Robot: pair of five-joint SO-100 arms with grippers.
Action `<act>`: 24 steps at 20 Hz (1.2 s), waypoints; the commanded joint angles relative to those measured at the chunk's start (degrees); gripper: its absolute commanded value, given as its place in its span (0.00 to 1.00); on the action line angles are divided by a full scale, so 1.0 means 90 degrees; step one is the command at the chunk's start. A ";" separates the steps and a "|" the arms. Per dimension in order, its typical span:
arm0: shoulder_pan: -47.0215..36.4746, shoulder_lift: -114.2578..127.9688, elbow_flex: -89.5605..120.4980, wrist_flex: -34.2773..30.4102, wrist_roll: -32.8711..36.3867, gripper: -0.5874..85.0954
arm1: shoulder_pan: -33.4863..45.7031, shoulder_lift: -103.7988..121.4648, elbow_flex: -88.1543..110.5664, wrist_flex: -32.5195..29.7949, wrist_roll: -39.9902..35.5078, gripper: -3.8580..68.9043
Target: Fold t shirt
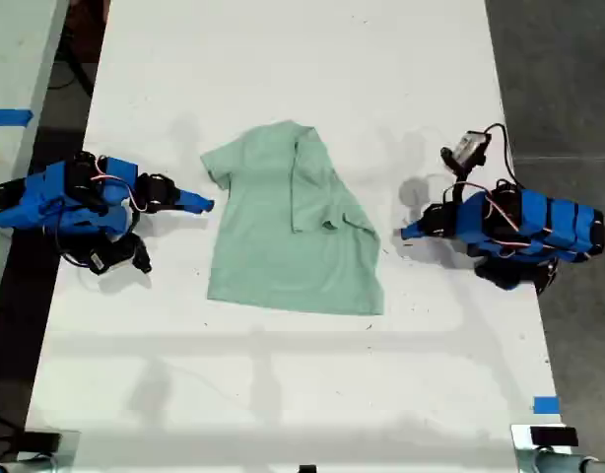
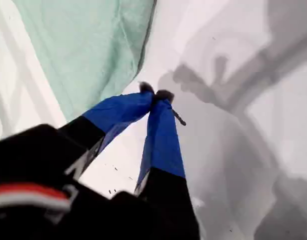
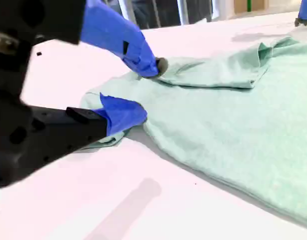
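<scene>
The t shirt (image 1: 283, 236) is laid mid-table (image 1: 283, 394), between the two arms. Its exterior-view right side is already folded in over the body; the left sleeve is spread out.

My first gripper (image 1: 406, 235) (image 2: 156, 95) is at the exterior view's right, just beside the shirt edge, with tips pressed together and nothing held.

My second gripper (image 1: 206, 205) (image 3: 143, 90) is at the exterior view's left, with jaws part open at the left sleeve. The lower tip is at the sleeve hem, but contact cannot be told. Nothing is clamped.

Risks, as judged:
- If only one thin layer is pinched, or the table is scraped, the sleeve may be missed.
- If the cloth is dragged, the whole shirt may be shifted and the finished fold undone.
- The fold may be skewed by bunched wrinkles.
</scene>
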 commanded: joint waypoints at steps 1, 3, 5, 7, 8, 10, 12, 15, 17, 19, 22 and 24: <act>-0.0195 0.0039 0.0029 -0.0039 -0.0391 0.01 | 0.0078 0.0068 0.0439 0.0020 -0.0586 0.07; -0.0010 0.0039 0.0029 -0.0029 -0.0430 0.01 | 0.0078 0.0068 0.0439 0.0020 -0.0586 0.07; 0.0098 0.0039 0.0039 -0.0029 -0.0430 0.01 | 0.0078 0.0068 0.0439 0.0020 -0.0586 0.07; 0.0156 0.0039 0.0029 -0.0029 -0.0430 0.01 | 0.0078 0.0068 0.0439 0.0020 -0.0586 0.07; 0.0146 0.0039 -0.0010 -0.0029 -0.0449 0.01 | 0.0078 0.0068 0.0439 0.0020 -0.0576 0.07; 0.0146 0.0039 -0.0088 -0.0029 -0.0469 0.02 | 0.0088 0.0068 0.0439 0.0020 -0.0586 0.07; -0.0049 0.0000 -0.0117 0.0049 -0.1104 0.06 | 0.0078 0.0068 0.0439 0.0020 -0.0576 0.07; -0.0068 -0.1270 -0.0918 0.0088 -0.1514 0.10 | 0.0088 0.0068 0.0439 0.0020 -0.0566 0.07; -0.0039 -0.3564 -0.2012 0.0049 -0.1719 0.14 | 0.0098 0.0068 0.0439 0.0020 -0.0586 0.07; -0.0225 -0.5518 -0.3408 0.0410 -0.1855 0.19 | 0.0098 0.0068 0.0439 0.0020 -0.0586 0.07; -0.1289 -0.7598 -0.4687 0.1221 -0.1611 0.32 | 0.0059 0.0068 0.0439 0.0020 -0.0566 0.07; -0.2139 -0.7959 -0.4951 0.0957 -0.0820 0.33 | 0.0078 0.0068 0.0439 0.0020 -0.0615 0.07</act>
